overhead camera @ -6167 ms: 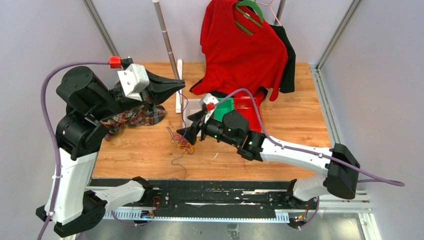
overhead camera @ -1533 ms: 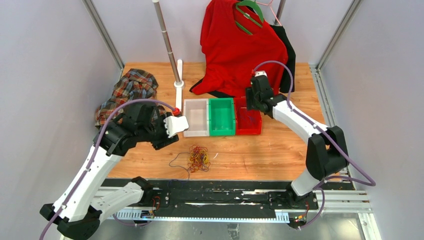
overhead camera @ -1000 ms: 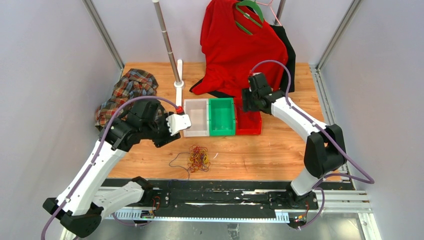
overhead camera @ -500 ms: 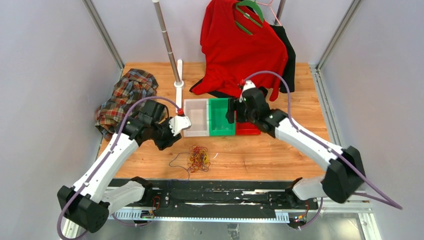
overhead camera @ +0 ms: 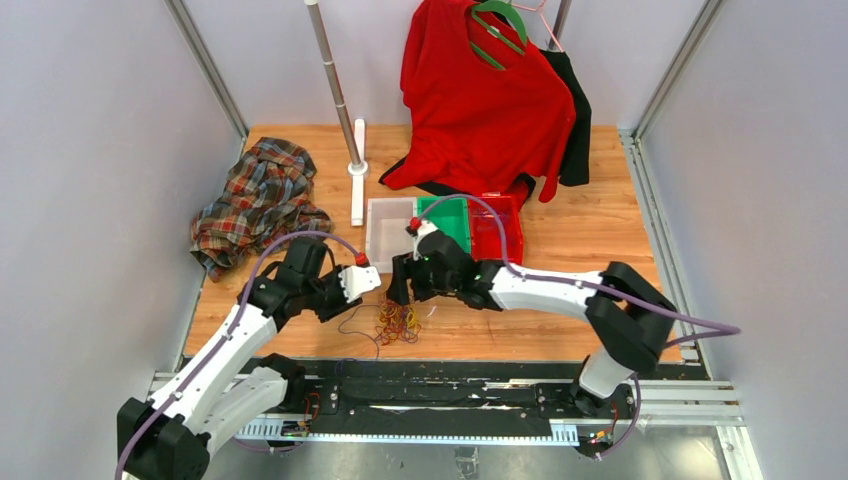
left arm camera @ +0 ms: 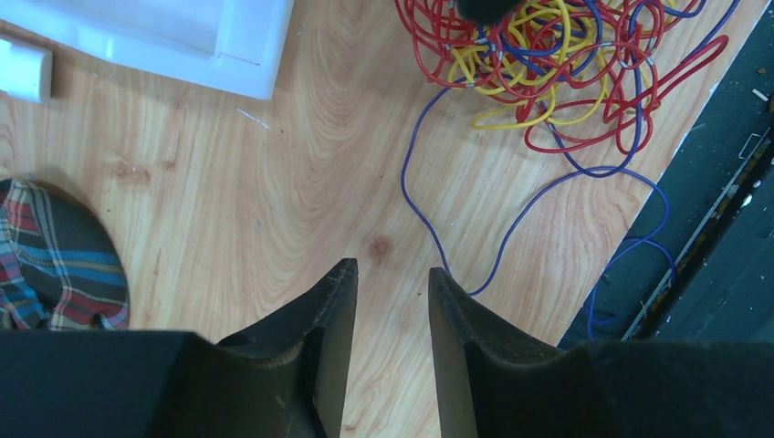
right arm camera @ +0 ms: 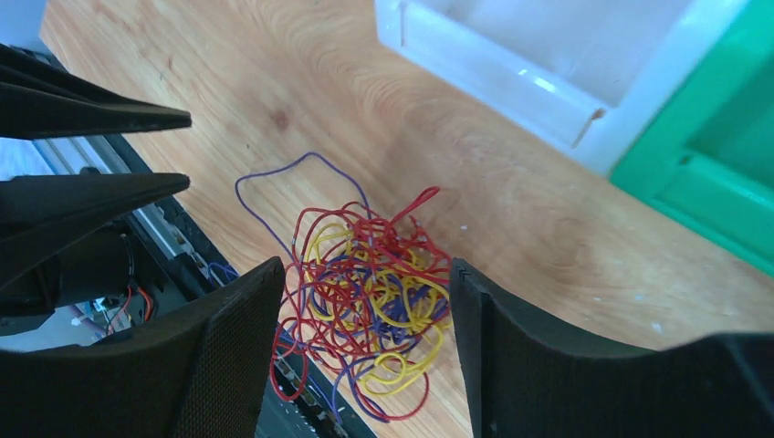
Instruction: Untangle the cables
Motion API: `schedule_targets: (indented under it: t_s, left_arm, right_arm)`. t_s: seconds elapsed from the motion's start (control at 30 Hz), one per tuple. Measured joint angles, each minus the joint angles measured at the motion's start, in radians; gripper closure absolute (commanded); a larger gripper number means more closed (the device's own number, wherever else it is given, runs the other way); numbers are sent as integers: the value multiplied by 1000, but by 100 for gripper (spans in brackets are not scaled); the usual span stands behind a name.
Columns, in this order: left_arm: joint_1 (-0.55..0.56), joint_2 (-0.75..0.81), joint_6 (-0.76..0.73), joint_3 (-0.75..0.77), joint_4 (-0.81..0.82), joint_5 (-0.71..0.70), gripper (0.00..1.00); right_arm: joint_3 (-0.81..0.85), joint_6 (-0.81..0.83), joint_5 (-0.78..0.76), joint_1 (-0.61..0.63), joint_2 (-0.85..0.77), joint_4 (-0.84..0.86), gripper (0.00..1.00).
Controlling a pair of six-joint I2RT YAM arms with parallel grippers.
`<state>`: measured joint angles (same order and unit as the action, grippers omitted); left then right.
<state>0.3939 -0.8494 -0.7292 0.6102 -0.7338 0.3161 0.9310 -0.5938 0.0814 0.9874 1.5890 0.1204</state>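
A tangle of red, yellow and blue cables (overhead camera: 398, 322) lies on the wooden table near its front edge. It also shows in the left wrist view (left arm camera: 557, 64) and the right wrist view (right arm camera: 374, 292). A loose blue strand (left arm camera: 429, 219) trails from it to the left. My right gripper (overhead camera: 402, 295) is open and empty, just above the tangle, its jaws either side of it (right arm camera: 365, 266). My left gripper (overhead camera: 338, 306) is open with a narrow gap and empty (left arm camera: 392, 269), low over bare wood left of the tangle, next to the blue strand.
A white bin (overhead camera: 390, 215), a green bin (overhead camera: 450, 215) and a red bin (overhead camera: 497, 230) stand in a row behind the tangle. A plaid shirt (overhead camera: 255, 200) lies at the back left. A red garment (overhead camera: 480, 100) hangs at the back beside a metal pole (overhead camera: 335, 80).
My right arm has swung from the red bin down and left to the tangle. My left gripper has moved toward the front edge, closer to the tangle.
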Motion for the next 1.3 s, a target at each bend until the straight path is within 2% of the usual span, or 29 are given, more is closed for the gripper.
schedule_targets:
  t_s: [0.1, 0.3, 0.37, 0.57, 0.73, 1.03, 1.2, 1.3]
  left_arm:
    - [0, 11, -23, -1, -1, 10, 59]
    - [33, 57, -95, -49, 19, 22, 57]
    - [88, 64, -116, -75, 37, -3, 56]
    - [207, -16, -166, -90, 96, -56, 56]
    - [237, -134, -214, -91, 168, -94, 55]
    - [256, -265, -274, -90, 281, -141, 56]
    - [257, -341, -287, -69, 259, -153, 67]
    - [257, -382, -282, -49, 253, -160, 82]
  right_arm:
    - [12, -21, 16, 25, 63, 26, 46]
    - [-54, -76, 19, 28, 83, 86, 83]
    - [-102, -98, 16, 28, 72, 124, 91]
    - [-256, -152, -3, 27, 11, 232, 97]
    - [-333, -169, -7, 22, -29, 323, 99]
    - [-399, -162, -28, -14, -124, 350, 99]
    - [-401, -147, -19, -18, -126, 350, 99]
    - [-422, -143, -13, -39, -165, 340, 99]
